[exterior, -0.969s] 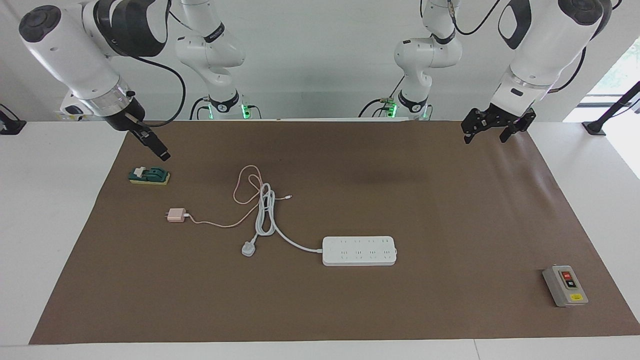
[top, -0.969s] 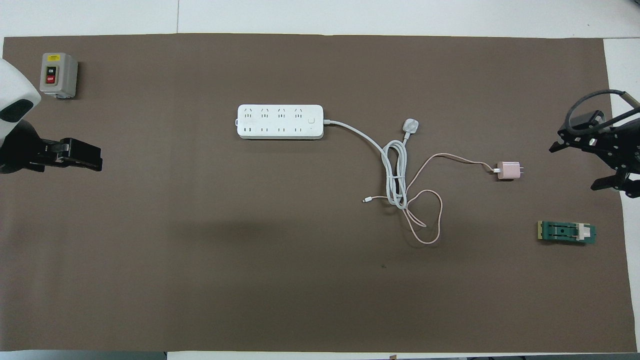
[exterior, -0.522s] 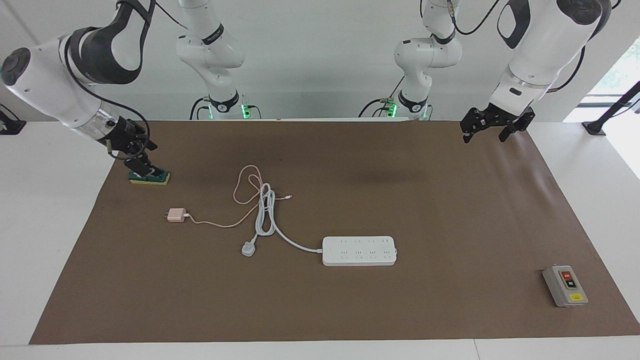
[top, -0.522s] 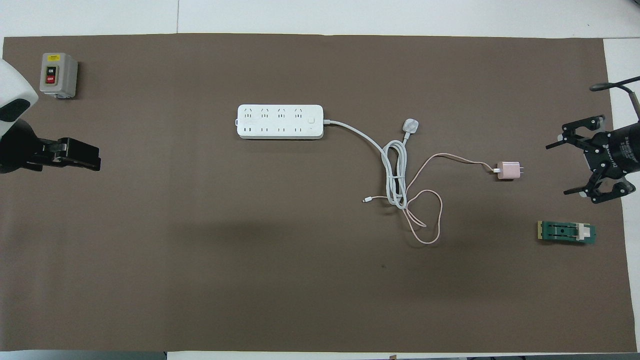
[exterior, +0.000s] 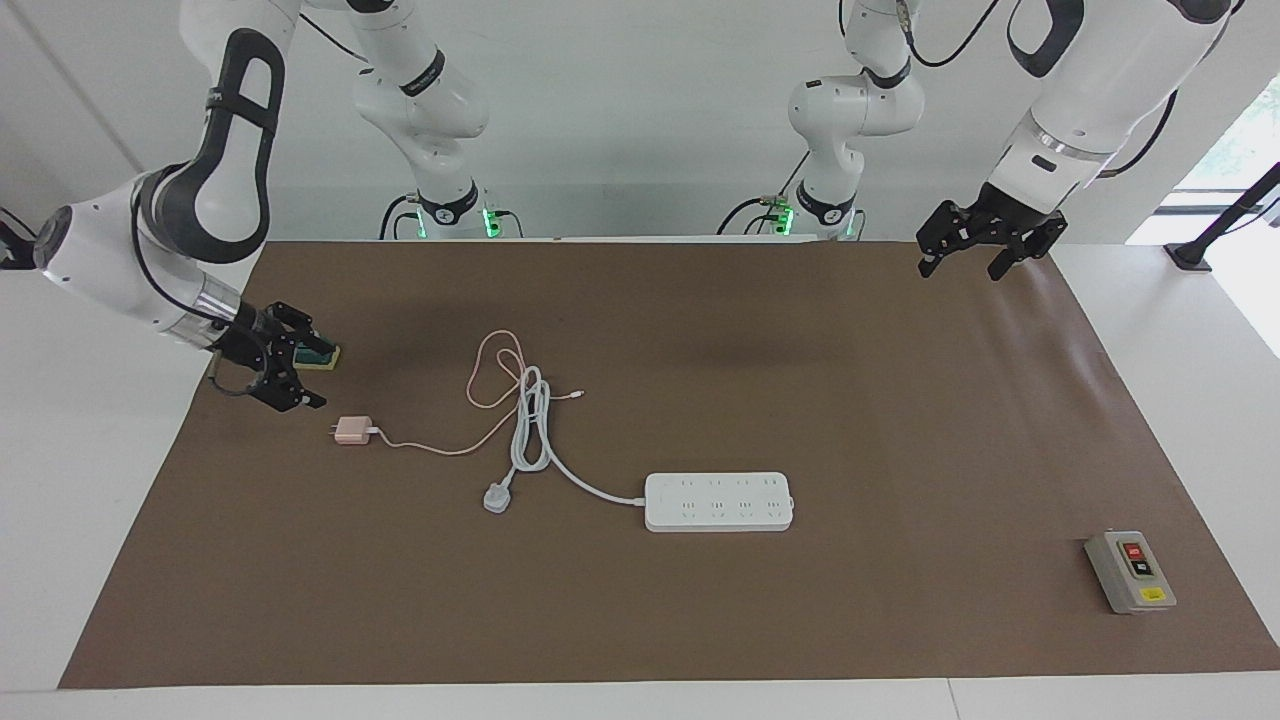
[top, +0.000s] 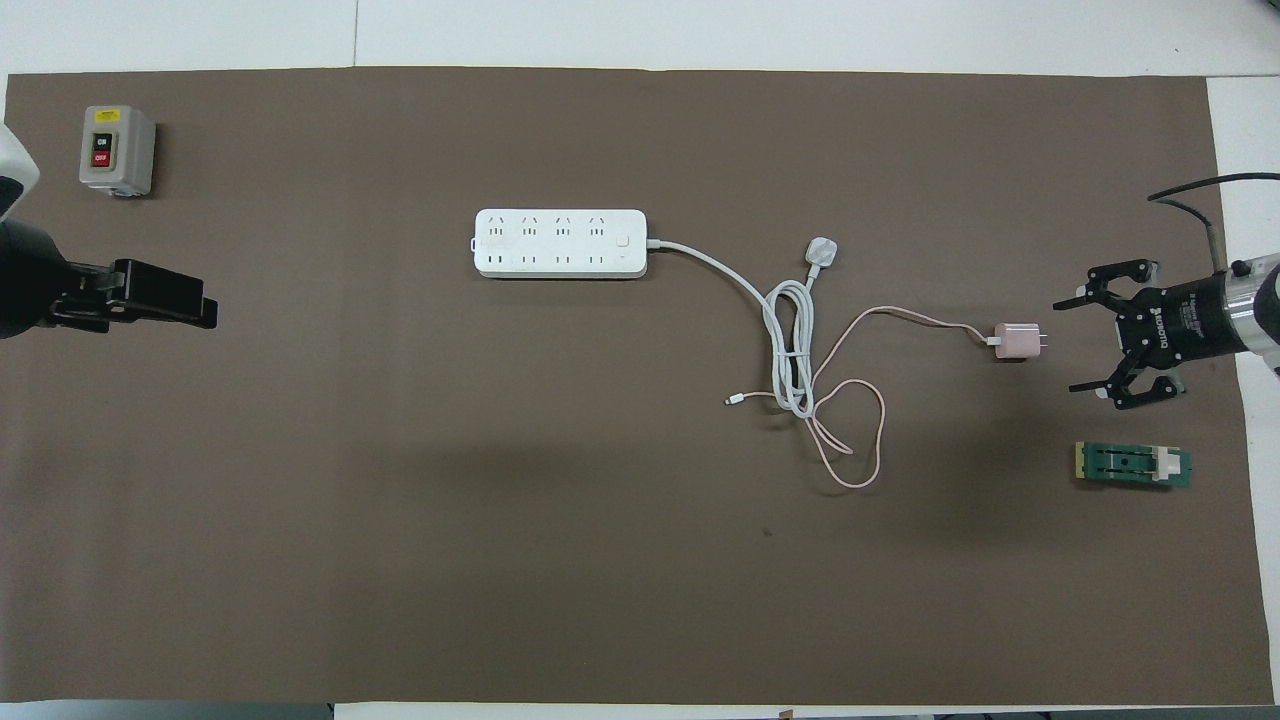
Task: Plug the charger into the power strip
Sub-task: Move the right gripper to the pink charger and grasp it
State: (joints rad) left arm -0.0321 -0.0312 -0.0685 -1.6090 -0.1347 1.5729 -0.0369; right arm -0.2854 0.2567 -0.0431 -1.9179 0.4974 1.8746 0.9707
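On the desk [exterior: 120, 520] there is one charger [exterior: 351, 431], one power strip [exterior: 718, 501], one grey switch box [exterior: 1130, 572] and one small green block [top: 1133, 465]; two arms work here. The charger is pale pink, its thin cable [top: 880, 330] makes loops and crosses the strip's thick white cord [exterior: 530, 430] (this cord ends in a grey three-pin plug [exterior: 497, 496]). The charger lies toward the right arm's end, well apart from the power strip in the middle. A brown mat [exterior: 700, 620] covers the white desk, and a pale wall stands at the robots' side. The right pincer [exterior: 290, 372] is low over the mat, just beside the charger and the green block, its fingers spread. The left pincer [exterior: 958, 262] hangs over the mat's edge near its base, also spread and holding nothing
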